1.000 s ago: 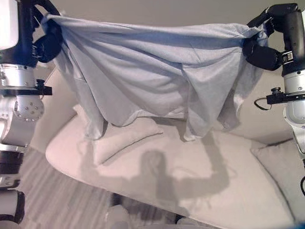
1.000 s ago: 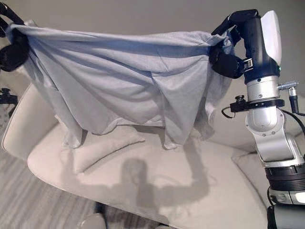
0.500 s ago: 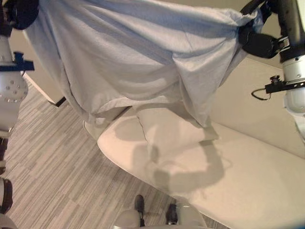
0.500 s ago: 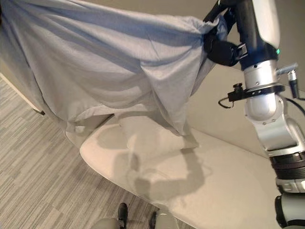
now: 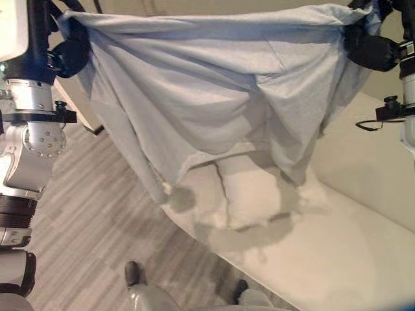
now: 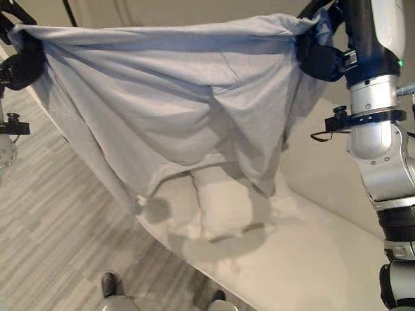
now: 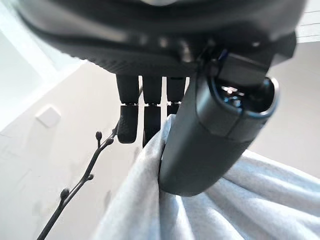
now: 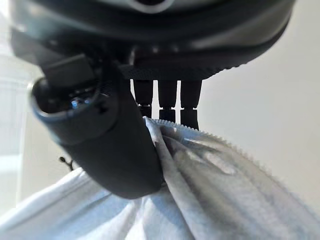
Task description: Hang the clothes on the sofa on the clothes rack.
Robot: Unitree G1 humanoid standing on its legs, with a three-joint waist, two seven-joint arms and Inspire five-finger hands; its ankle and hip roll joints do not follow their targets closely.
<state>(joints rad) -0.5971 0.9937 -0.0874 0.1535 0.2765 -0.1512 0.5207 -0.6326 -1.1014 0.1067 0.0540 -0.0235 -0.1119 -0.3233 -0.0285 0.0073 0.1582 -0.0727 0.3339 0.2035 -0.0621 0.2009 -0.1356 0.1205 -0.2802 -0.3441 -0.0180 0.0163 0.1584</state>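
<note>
The pale grey garment [image 5: 214, 91] is held stretched across the frame's top, pinched by the left hand [image 5: 68, 55] and right hand [image 5: 369, 48]; carrying to the rack seems next.

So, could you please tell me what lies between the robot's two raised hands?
The pale blue-grey cloth garment spans the stretch, pinched by the left hand and the right hand, in the left eye view.
</note>
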